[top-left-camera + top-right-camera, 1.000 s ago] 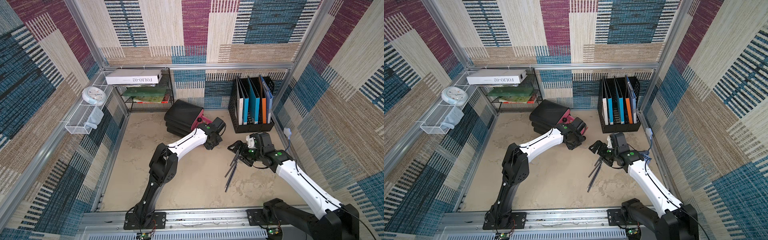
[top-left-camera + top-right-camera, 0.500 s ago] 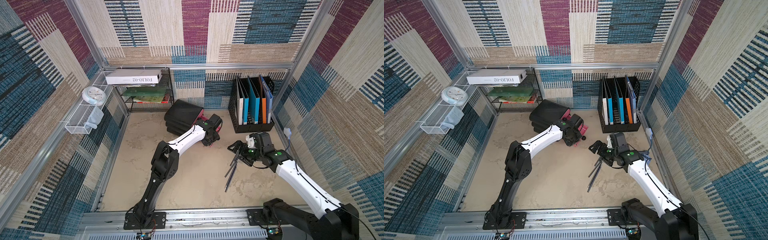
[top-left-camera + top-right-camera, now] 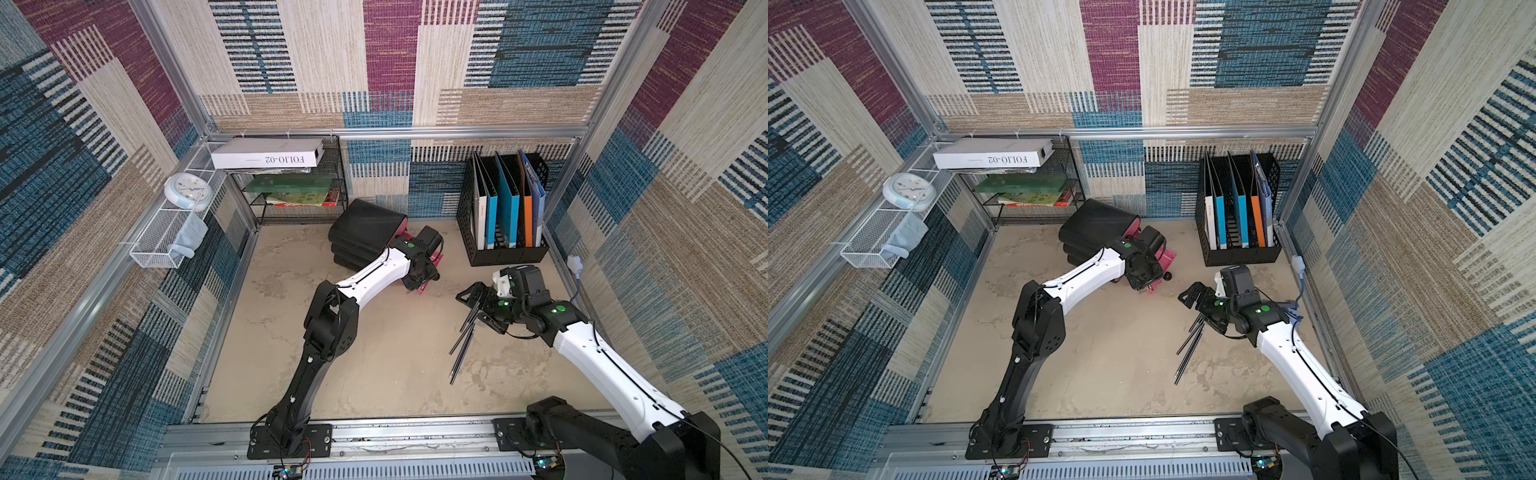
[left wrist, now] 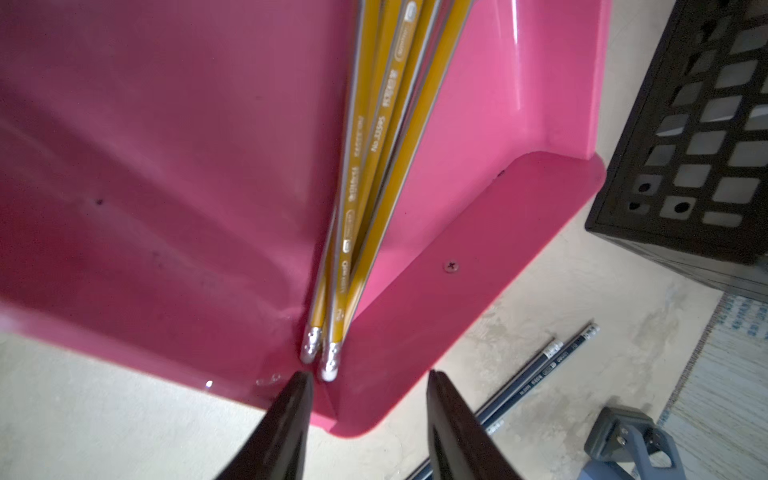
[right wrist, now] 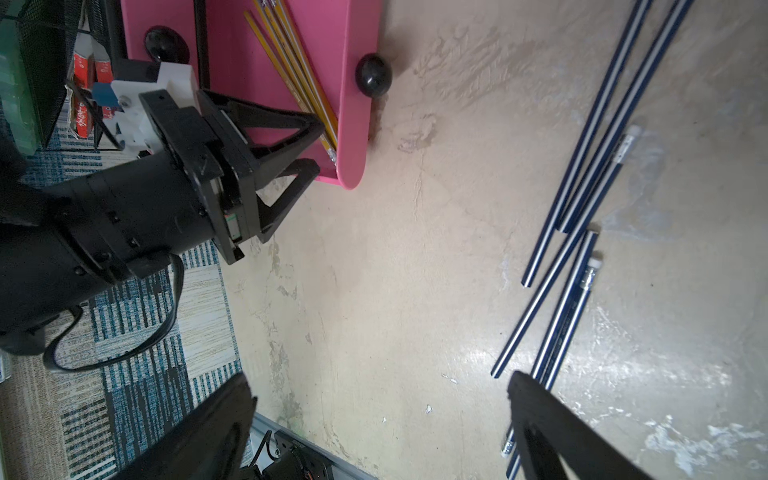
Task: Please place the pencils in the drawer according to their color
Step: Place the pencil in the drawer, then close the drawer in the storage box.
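Observation:
A pink drawer (image 4: 166, 166) stands pulled out of the black drawer unit (image 3: 365, 232). Several yellow pencils (image 4: 374, 145) lie in it, their capped ends against its front wall. My left gripper (image 4: 366, 374) hangs open just above that front corner and holds nothing. The right wrist view shows the same left gripper (image 5: 318, 145) by the drawer (image 5: 353, 104) and the yellow pencils (image 5: 291, 70). Several navy pencils (image 3: 463, 345) lie loose on the table, also in the right wrist view (image 5: 582, 166). My right gripper (image 5: 380, 376) is wide open and empty above the table beside them.
A black file holder (image 3: 503, 212) with folders stands at the back right. A wire shelf (image 3: 299, 191) with books and a white box (image 3: 266, 153) stands at the back left. A clock (image 3: 187, 191) and a white mesh basket (image 3: 162, 241) hang on the left wall. The drawer has a black knob (image 5: 373, 76).
The left gripper has shifted slightly back over the pink drawer and its jaws have parted. The right arm and the navy pencils have not moved.

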Motion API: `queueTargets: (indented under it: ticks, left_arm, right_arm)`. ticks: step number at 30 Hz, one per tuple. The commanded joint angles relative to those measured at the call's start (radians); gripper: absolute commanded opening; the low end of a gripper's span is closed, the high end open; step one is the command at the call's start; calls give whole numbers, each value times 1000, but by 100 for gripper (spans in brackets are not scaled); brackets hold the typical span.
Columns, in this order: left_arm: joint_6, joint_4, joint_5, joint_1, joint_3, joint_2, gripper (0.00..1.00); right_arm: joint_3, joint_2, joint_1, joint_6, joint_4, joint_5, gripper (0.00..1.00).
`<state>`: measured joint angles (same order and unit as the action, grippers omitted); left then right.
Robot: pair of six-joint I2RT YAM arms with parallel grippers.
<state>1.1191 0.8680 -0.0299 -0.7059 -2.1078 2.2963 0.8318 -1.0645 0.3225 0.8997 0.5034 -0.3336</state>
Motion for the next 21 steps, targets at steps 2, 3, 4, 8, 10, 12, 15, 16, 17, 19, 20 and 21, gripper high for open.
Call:
queueTargets:
  ticks: [2,3,4,8,10,12,15,16,17,19,20,21]
  left_arm:
    - [-37,11,1,-2,-22,-10,50]
    - [-48,10,9,-3,-28,-12,51]
    - [-58,6,16,-7,-33,-15,51]
    - [-111,0,33,-33,-50,-49,52]
    - [-140,-1,34,-49,-49,-79,52]
    - [-169,-2,33,-67,-38,-123,52]
    - [-217,0,27,-84,-18,-199,52]
    - [-234,2,19,-87,-6,-226,52]
    - [-251,8,8,-87,6,-258,53]
    - [-294,34,-31,-83,14,-308,54]
    - [-322,55,-52,-80,11,-329,54]
    - [-352,79,-69,-74,3,-346,54]
  right_arm:
    - [-3,5,1,-5,-2,3,99]
    - [-3,5,1,-4,-1,2,99]
    - [-3,5,1,-5,-3,2,99]
    - [-8,3,1,-1,-16,2,99]
    - [-13,3,1,-1,-22,4,99]
    - [-23,5,1,3,-36,5,99]
    - [-37,2,1,11,-70,1,99]
    - [-37,-1,1,13,-84,-2,99]
    - [-39,-4,1,14,-103,-7,99]
    - [-42,-15,1,19,-150,-20,99]
    - [-40,-22,0,25,-174,-26,99]
    - [-40,-31,0,30,-202,-31,99]
